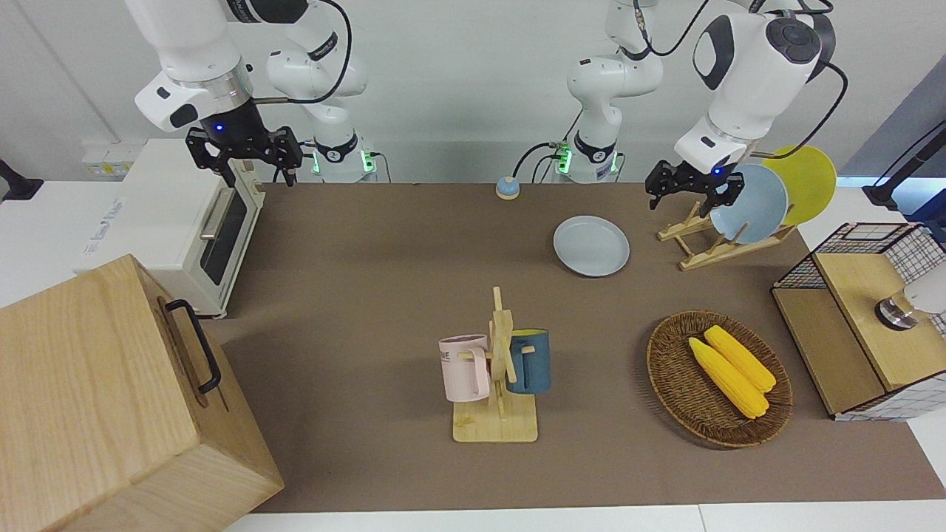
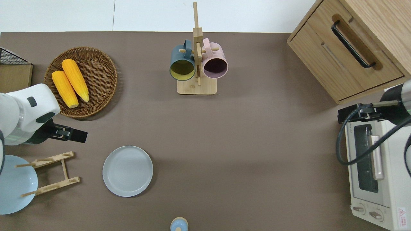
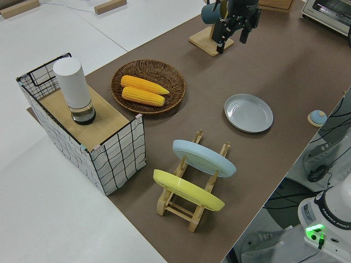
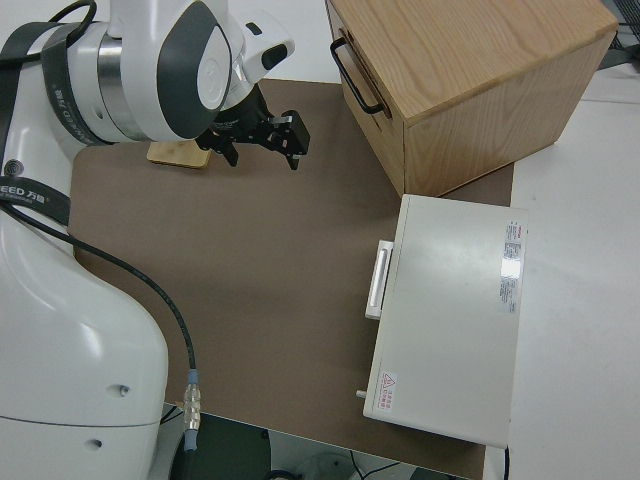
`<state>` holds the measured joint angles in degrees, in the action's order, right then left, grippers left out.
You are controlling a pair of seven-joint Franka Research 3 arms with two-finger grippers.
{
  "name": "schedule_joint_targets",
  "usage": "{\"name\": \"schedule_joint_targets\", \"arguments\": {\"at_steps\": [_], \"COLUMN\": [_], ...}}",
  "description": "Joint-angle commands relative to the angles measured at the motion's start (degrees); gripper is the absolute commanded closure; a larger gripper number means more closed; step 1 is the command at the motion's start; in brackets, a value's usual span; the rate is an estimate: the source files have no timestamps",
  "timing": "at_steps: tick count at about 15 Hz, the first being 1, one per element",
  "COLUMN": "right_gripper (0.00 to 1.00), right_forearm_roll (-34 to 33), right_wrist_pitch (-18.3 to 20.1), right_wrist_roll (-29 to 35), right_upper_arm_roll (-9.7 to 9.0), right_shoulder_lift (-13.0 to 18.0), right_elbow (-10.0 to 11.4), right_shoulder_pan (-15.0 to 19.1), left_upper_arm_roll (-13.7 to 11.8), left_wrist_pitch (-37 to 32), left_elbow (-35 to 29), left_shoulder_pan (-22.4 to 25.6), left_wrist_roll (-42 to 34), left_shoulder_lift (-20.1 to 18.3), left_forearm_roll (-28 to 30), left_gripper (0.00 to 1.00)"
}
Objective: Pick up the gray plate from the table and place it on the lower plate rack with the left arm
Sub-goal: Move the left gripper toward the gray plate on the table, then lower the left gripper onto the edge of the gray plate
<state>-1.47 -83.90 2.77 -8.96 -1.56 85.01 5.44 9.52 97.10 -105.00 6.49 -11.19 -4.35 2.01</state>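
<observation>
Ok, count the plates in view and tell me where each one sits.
3. The gray plate lies flat on the table beside the lower plate rack. The light blue plate and the yellow plate stand in the rack's slots.

Robot lab staged as a kitchen, two white arms (image 1: 746,81) mounted at a brown-matted table (image 1: 369,295), toaster oven (image 1: 188,222), mug stand (image 1: 499,369), plate rack (image 1: 709,240)

A brown-covered surface (image 2: 257,134) carries a round pale-gray plate (image 2: 127,170), light-wood plate rack (image 2: 60,158), wooden mug stand (image 2: 196,86), woven corn basket (image 2: 96,80), white toaster oven (image 2: 379,179) and wooden drawer cabinet (image 2: 353,48).
</observation>
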Motion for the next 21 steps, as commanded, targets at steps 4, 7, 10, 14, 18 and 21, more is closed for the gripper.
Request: {"name": "schedule_joint_targets", "arguments": {"at_steps": [4, 7, 10, 14, 18, 21], "right_gripper": [0.017, 0.017, 0.017, 0.017, 0.017, 0.017], "right_forearm_roll": [0.2, 0.2, 0.2, 0.2, 0.2, 0.2], "right_wrist_pitch": [0.1, 0.1, 0.1, 0.1, 0.1, 0.1], "right_wrist_roll": [0.2, 0.2, 0.2, 0.2, 0.2, 0.2], "right_upper_arm_roll": [0.34, 0.34, 0.34, 0.34, 0.34, 0.34], "right_shoulder_lift": [0.0, 0.0, 0.0, 0.0, 0.0, 0.0], "right_elbow": [-0.4, -0.4, -0.4, -0.4, -0.4, -0.4], "right_shoulder_pan": [-0.4, -0.4, -0.4, -0.4, -0.4, -0.4], "left_upper_arm_roll": [-0.2, -0.2, -0.4, -0.4, -0.4, -0.4], "left_wrist_pitch": [3.4, 9.2, 14.3, 19.7, 25.3, 29.3], "left_elbow": [-8.6, -15.7, -21.0, -26.7, -31.6, -34.5], "left_shoulder_pan": [0.1, 0.1, 0.2, -0.1, -0.5, -0.7], "left_wrist_roll": [0.4, 0.4, 0.3, 0.2, 0.1, 0.1], "left_shoulder_lift": [-2.8, -5.1, -6.3, -6.6, -6.5, -6.1], "left_forearm_roll": [-1.9, -2.0, -2.0, -2.0, -1.9, -1.9], "left_gripper": [0.0, 0.0, 0.0, 0.0, 0.0, 0.0]}}
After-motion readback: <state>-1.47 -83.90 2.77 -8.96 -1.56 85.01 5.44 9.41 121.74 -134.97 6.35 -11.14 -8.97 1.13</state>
